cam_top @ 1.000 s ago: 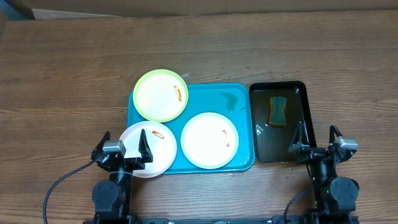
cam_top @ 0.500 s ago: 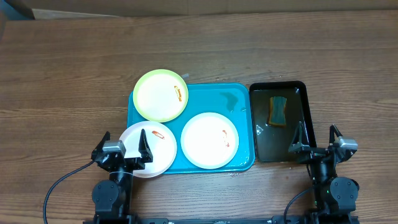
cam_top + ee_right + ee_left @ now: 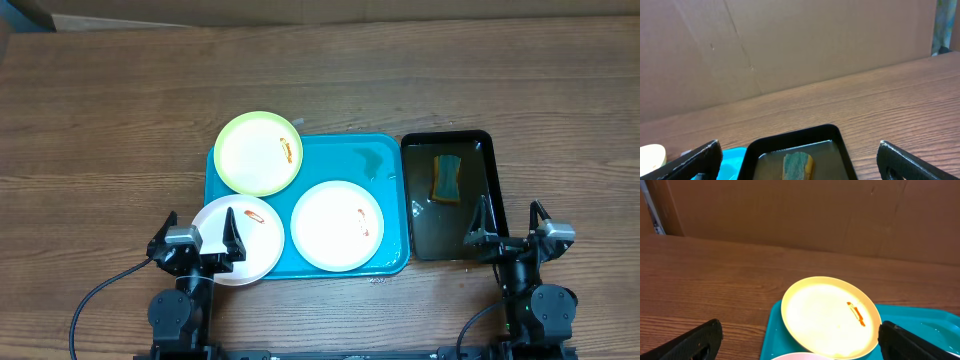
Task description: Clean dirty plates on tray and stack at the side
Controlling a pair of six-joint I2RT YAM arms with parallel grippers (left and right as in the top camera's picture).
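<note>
The turquoise tray [image 3: 385, 155] lies mid-table. A lime-green plate [image 3: 258, 152] with an orange smear overlaps its far left corner; it also shows in the left wrist view [image 3: 827, 315]. A white plate [image 3: 337, 225] with a smear sits on the tray at the front. Another smeared white plate [image 3: 255, 240] overhangs the tray's front left corner. My left gripper [image 3: 198, 240] is open and empty, high above that plate's near left edge. My right gripper [image 3: 510, 230] is open and empty at the near right.
A narrow black tray [image 3: 480, 215] holding water and a green-and-yellow sponge [image 3: 446, 178] stands right of the turquoise tray; it also shows in the right wrist view [image 3: 796, 141]. A cardboard wall rises behind the table.
</note>
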